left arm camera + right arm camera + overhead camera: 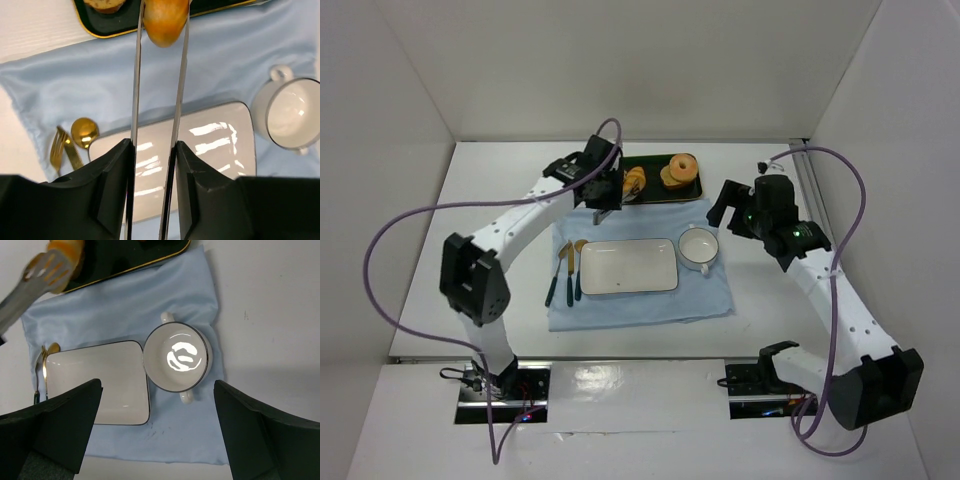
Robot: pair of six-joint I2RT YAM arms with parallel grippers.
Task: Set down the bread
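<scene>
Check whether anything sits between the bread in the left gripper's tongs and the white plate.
Nothing visible does. The left gripper pinches the bread with metal tongs over the tray's near edge; the white plate lies bare on the blue cloth beside the tray. The spoon and cup flank the plate, off that path.

Several breads (pixel 165 22), far side. One donut (pixel 680 170) to their right. One dark tray (pixel 650 163). One white rectangular plate (pixel 628 266), centre. One white two-handled cup (pixel 698 247), right of the plate. One blue cloth (pixel 640 305). Left of the plate: one gold fork (pixel 59 147), one gold spoon (pixel 84 132). Two arms: left arm (pixel 520 225), right arm (pixel 830 290).
</scene>
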